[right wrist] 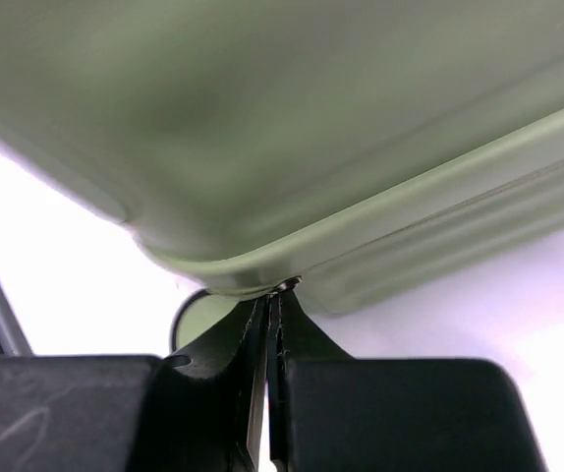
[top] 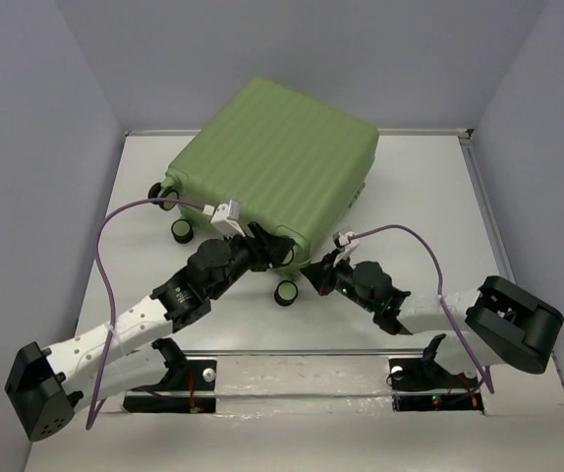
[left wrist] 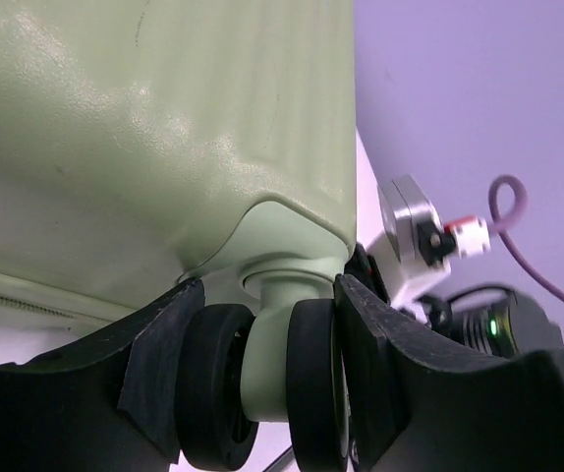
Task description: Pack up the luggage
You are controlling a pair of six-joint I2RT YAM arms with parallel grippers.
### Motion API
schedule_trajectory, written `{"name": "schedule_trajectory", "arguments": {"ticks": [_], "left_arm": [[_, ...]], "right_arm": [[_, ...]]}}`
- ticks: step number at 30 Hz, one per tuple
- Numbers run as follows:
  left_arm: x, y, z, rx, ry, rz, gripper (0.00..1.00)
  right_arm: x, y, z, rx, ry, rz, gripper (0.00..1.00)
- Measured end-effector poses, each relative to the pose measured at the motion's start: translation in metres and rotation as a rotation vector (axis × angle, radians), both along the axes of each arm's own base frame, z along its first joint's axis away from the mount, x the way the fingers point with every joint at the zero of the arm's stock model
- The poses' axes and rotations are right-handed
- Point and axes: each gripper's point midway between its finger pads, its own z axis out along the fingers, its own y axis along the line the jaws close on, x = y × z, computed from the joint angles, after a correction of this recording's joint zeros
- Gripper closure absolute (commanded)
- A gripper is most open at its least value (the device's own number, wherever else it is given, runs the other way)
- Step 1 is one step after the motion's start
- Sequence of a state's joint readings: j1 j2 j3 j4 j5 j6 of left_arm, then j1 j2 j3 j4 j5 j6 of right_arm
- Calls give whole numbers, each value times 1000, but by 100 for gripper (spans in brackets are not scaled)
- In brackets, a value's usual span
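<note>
Closed luggage [top: 272, 162], a glossy light-green hard shell with ribs and rounded corners, lies flat on the white table [top: 429, 197], toward the far middle. The left gripper [left wrist: 267, 295] has its jaws about half wide, matte black pads pressed on both sides of a twin black rubber caster wheel [left wrist: 218, 388] with a green stem at the near corner. The right gripper [right wrist: 272, 300] has its jaws fully together, tips touching the shell's zipper seam; can't tell if they pinch anything.

White arms [top: 115, 334], black claws [top: 280, 254] (looping purple cables [top: 115, 214]).
</note>
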State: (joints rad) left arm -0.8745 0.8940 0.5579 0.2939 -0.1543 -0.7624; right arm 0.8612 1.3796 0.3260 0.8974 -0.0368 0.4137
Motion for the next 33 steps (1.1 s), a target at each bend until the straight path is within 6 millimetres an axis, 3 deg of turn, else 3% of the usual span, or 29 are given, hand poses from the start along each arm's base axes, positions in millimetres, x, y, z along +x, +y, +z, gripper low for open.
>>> {"name": "schedule_trajectory", "arguments": {"ticks": [9, 15, 22, 25, 26, 28, 33], "left_arm": [[6, -31, 7, 50, 67, -76, 94], [4, -44, 5, 104, 153, -144, 94], [2, -61, 3, 110, 265, -206, 93], [7, -63, 1, 138, 294, -211, 48], [10, -64, 1, 154, 301, -208, 22], [16, -63, 1, 192, 311, -198, 4], [16, -67, 15, 284, 333, -226, 1]], "right_arm": [[-25, 22, 5, -121, -53, -234, 93], [-19, 34, 3, -134, -85, -285, 93], [3, 52, 9, -1, -166, -427, 93], [17, 62, 15, 102, -156, -530, 93], [21, 65, 17, 126, -151, -561, 93], [27, 71, 17, 155, -145, -601, 93], [20, 66, 12, 127, -143, -553, 93]]}}
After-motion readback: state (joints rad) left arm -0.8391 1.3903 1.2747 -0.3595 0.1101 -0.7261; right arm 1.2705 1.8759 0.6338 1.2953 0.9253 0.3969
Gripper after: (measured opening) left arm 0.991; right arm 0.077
